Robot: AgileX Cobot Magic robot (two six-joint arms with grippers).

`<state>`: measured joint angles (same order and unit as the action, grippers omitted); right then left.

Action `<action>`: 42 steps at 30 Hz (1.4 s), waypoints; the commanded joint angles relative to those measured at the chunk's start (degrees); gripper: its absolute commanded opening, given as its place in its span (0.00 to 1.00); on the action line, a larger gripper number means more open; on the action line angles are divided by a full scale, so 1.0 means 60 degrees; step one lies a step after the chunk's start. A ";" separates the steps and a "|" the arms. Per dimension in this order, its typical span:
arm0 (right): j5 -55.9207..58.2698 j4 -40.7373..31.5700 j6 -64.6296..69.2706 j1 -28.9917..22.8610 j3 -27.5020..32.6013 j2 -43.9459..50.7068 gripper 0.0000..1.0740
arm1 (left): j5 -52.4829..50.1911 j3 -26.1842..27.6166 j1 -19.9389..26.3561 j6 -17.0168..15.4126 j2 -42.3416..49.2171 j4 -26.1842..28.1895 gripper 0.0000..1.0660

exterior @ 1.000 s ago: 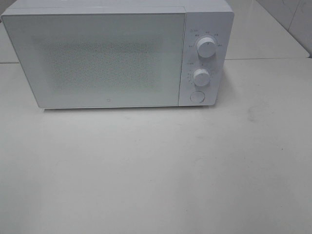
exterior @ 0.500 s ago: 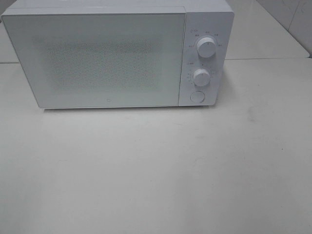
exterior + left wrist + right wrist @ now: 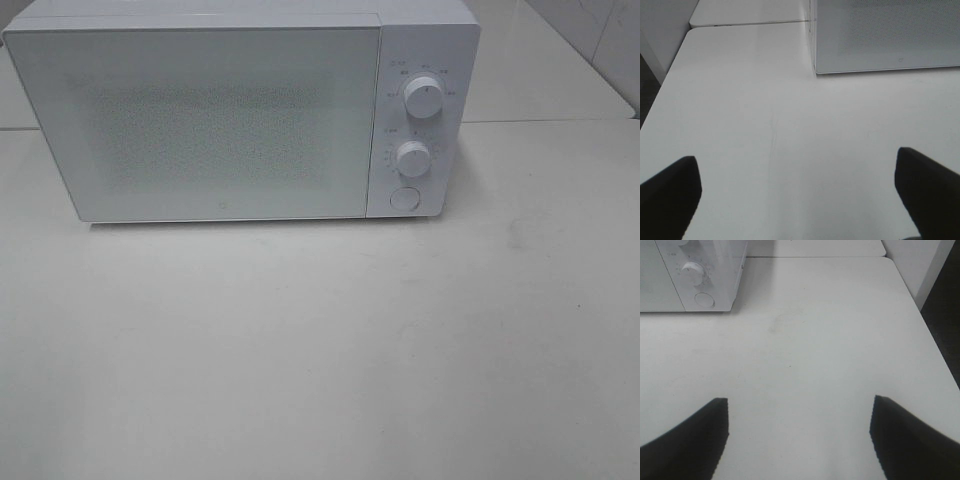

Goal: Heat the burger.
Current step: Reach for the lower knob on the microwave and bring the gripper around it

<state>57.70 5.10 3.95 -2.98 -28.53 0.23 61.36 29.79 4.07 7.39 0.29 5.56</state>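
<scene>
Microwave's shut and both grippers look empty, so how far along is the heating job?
Done: can't say. The microwave door is closed and no burger shows in any view, so it may be inside or not yet fetched. In hand: nothing; the left gripper and right gripper hang open and empty over the table. Left: possibly loading, likely turning the dials.

Only the fingers of each gripper showed. The left gripper (image 3: pixel 796 160) had two matte black fingers (image 3: pixel 670 195), broad at the base and narrowing to blunt, squared tips, with plain flat faces. The right gripper (image 3: pixel 800 401) carried the same kind of black fingers (image 3: pixel 690 440), wedge-shaped and dull in finish, with straight, steep inner edges. Any finer surface detail on them was too dark to make out.
</scene>
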 commanded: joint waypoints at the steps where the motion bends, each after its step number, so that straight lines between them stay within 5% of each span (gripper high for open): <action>1: -0.0095 0.0010 -0.0029 0.0038 0.0010 0.0258 0.71 | 0.0010 -0.0019 0.0019 -0.0057 0.0210 0.0038 0.92; 23: -0.0306 0.0010 0.0057 0.0038 -0.0286 0.0134 0.71 | 0.0010 -0.0019 0.0019 -0.0057 0.0210 0.0038 0.92; 42: -0.3676 0.0010 0.0067 0.0038 -0.0401 -0.3352 0.71 | 0.0010 -0.0019 0.0019 -0.0057 0.0210 0.0038 0.92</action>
<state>39.76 5.10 4.01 -2.98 -30.54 -17.36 61.36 29.79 4.07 7.39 0.29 5.56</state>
